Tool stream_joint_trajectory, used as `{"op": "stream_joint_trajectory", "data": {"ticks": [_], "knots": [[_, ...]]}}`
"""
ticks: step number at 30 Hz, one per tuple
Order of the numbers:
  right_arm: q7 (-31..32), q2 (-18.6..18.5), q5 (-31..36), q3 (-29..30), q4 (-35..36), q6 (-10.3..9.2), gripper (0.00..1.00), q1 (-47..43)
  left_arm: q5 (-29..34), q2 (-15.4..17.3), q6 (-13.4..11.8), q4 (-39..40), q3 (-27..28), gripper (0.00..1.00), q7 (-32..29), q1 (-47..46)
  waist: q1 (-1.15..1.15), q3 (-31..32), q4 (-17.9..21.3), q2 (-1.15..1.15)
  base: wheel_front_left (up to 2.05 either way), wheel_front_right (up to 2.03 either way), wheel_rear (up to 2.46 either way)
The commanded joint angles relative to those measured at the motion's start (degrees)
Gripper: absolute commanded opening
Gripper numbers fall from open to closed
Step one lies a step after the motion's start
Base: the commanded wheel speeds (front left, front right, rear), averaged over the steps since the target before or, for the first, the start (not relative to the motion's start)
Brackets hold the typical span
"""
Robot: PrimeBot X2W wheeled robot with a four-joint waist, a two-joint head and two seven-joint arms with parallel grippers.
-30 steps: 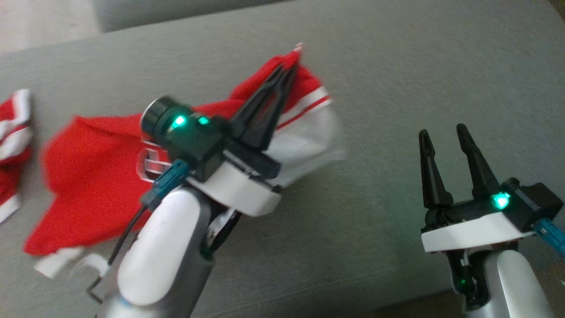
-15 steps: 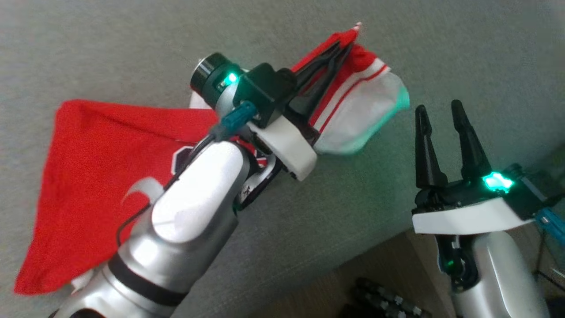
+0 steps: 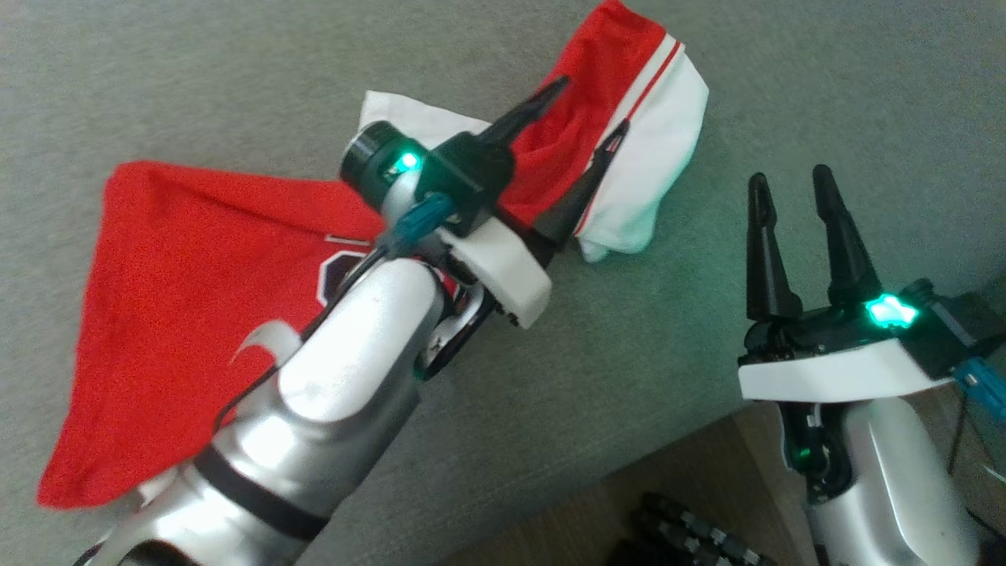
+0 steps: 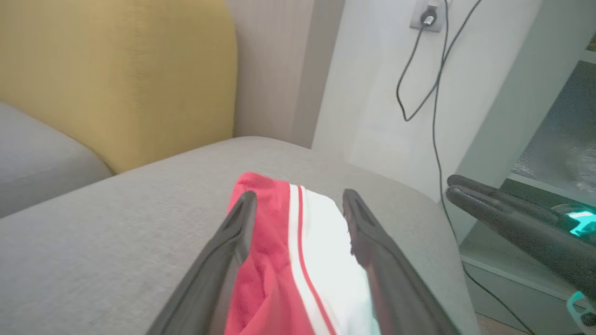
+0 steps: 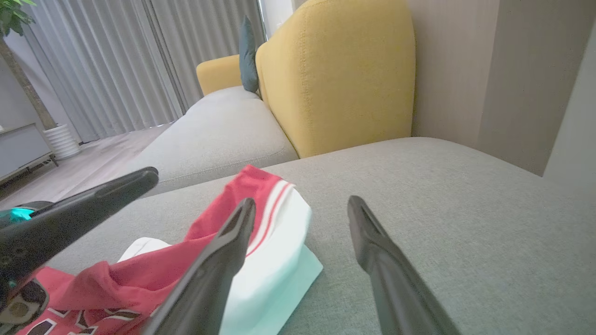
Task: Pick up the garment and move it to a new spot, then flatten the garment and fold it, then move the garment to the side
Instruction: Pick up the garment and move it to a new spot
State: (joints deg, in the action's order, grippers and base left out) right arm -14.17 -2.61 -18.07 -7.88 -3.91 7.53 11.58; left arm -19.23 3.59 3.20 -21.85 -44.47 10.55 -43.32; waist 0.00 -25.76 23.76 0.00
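The garment (image 3: 181,299) lies on the grey cushion (image 3: 786,71); in the head view its long axis runs from a red corner at the lower left up to a red-and-white striped end. The left pincer (image 3: 592,104) stands spread right over that striped end, pinching nothing, with cloth showing between its fingers. The right pincer (image 3: 788,176), also spread and empty, sits near the same end but apart from it, so the left arm looks the nearer one for flattening

grey sofa seat (image 3: 786,79), red-white garment (image 3: 196,299) on it
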Motion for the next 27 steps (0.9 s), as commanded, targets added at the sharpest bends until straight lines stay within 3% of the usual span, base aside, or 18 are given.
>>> {"op": "stream_joint_trajectory", "data": {"ticks": [1, 9, 17, 21, 27], "knots": [[-0.57, -0.27, 0.46, -0.54, 1.49, -0.04, 1.0, 0.62, 0.39, 0.7, -0.56, 2.46, 1.46, 1.0, 0.59, -0.12, 0.0, 1.6, -1.83, 0.0, 0.0, 0.0, 0.0], [1.48, -0.27, 3.84, 1.53, 2.46, -0.04, 1.0, -0.58, -1.38, 8.12, -7.86, 8.82, 9.2, 1.0, 3.31, 8.66, 0.0, 5.85, -8.61, 0.0, 0.0, 0.0, 0.0], [5.09, -0.32, 6.53, 3.41, 4.02, -0.04, 1.0, -2.35, -4.8, 12.74, -14.75, 14.09, 22.32, 1.0, 4.4, 18.15, 0.0, 9.76, -14.74, 0.0, 0.0, 0.0, 0.0], [6.2, -0.53, 6.89, 3.79, 4.12, -0.04, 1.0, -3.04, -4.2, 13.52, -15.73, 16.51, 27.48, 1.0, 4.42, 22.39, 0.0, 11.11, -16.26, 0.0, 0.0, 0.0, 0.0], [7.31, -1.1, 7.06, 3.54, 3.65, -0.04, 1.0, -4.11, -2.37, 14.27, -14.78, 18.77, 31.62, 1.0, 4.43, 27.81, 0.0, 12.88, -17.11, 0.0, 0.0, 0.0, 0.0]]}}
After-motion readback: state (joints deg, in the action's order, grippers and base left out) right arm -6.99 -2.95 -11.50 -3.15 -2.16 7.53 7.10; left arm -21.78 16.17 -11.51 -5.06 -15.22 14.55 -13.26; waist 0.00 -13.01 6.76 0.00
